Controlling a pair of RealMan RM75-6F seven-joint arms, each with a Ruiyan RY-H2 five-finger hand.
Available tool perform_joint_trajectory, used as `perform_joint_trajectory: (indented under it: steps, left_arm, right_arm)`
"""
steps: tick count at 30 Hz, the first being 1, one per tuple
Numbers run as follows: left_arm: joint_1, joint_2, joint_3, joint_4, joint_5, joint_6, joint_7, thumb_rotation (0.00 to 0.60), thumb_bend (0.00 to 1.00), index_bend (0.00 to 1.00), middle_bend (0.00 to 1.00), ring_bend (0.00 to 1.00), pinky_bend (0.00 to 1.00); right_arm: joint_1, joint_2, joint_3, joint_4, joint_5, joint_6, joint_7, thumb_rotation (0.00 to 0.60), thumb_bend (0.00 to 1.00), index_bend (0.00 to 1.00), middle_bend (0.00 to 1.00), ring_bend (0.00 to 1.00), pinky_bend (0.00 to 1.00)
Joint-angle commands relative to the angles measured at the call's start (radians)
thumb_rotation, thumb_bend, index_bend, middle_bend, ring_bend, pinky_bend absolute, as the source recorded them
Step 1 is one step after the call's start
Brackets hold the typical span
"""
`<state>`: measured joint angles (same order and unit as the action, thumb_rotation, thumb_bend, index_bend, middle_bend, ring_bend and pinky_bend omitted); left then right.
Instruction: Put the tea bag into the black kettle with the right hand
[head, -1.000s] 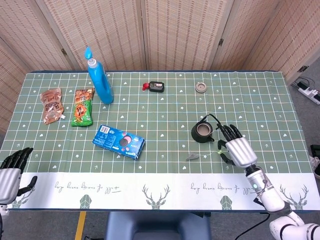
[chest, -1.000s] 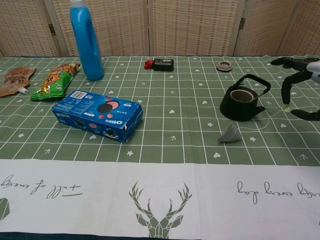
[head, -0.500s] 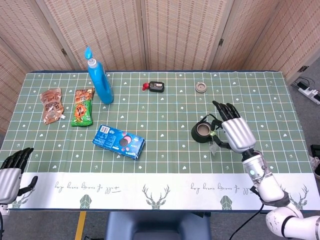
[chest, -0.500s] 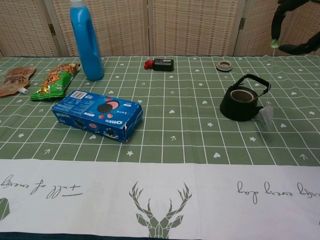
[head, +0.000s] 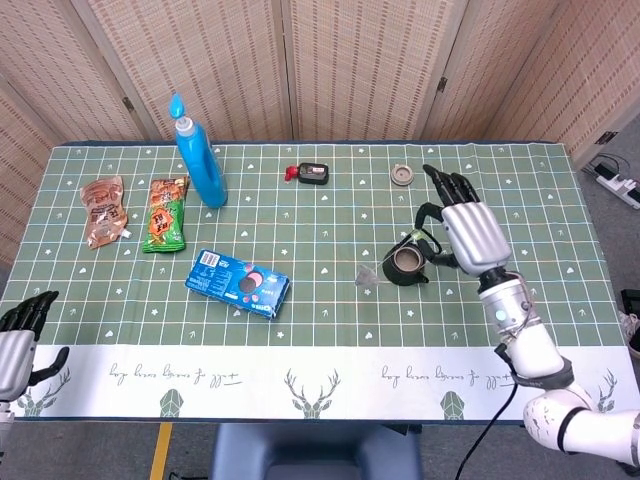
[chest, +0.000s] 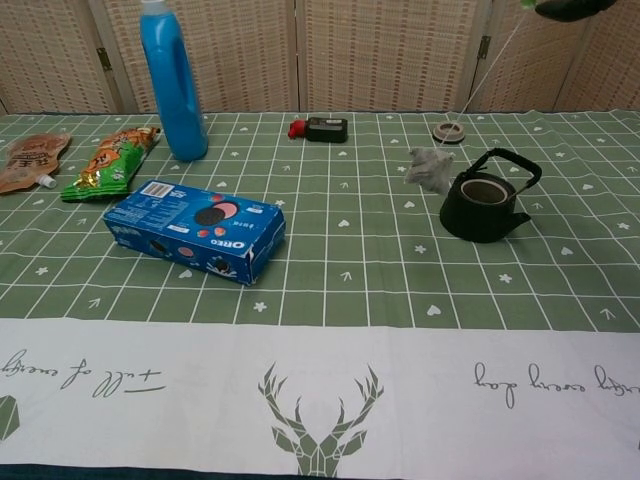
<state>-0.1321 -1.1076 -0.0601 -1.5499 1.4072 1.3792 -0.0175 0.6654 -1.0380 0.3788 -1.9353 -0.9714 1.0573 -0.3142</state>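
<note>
The tea bag (chest: 429, 166) hangs in the air on its string (chest: 487, 66), down and to the left of the right hand (head: 463, 232), swung out just left of the black kettle (chest: 483, 205) and clear of the surface (head: 330, 340). In the head view it shows as a pale blur (head: 367, 277) beside the kettle (head: 407, 264), a little lower than the hand. The string runs up and to the right from the bag to the top edge of the chest view, where only a dark tip of the hand (chest: 565, 9) shows. The right hand is raised over the kettle's right side, palm down, long fingers stretched forward and apart, with thumb and a finger drawn together on the green tag at the string's end. The kettle stands upright below and just left of that hand, mouth open, handle up. Far off at the lower left corner, the left hand (head: 20, 335) is held up by the surface edge, fingers loosely apart, holding nothing.
</note>
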Motion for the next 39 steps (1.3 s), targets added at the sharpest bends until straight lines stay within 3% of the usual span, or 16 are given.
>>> perform_joint_trajectory:
  steps: [1,25,39]
  left_arm:
    - [-0.004,0.002,-0.004,0.006,-0.009,-0.009,-0.007,0.6,0.34,0.0,0.05,0.06,0.13]
    - [-0.012,0.013,-0.002,0.008,-0.031,-0.045,-0.03,0.6,0.34,0.0,0.05,0.06,0.13]
    - [-0.015,0.017,-0.001,0.012,-0.036,-0.057,-0.043,0.6,0.34,0.0,0.05,0.06,0.13]
  right_arm:
    - [0.021,-0.004,0.009,0.028,0.024,-0.018,0.013,0.6,0.4,0.5,0.0,0.0,0.0]
    - [0.073,-0.116,-0.032,0.277,-0.003,-0.079,0.167,0.6,0.4,0.5,0.0,0.0,0.0]
    - [0.079,-0.144,-0.057,0.352,-0.018,-0.112,0.205,0.6,0.4,0.5,0.0,0.0,0.0]
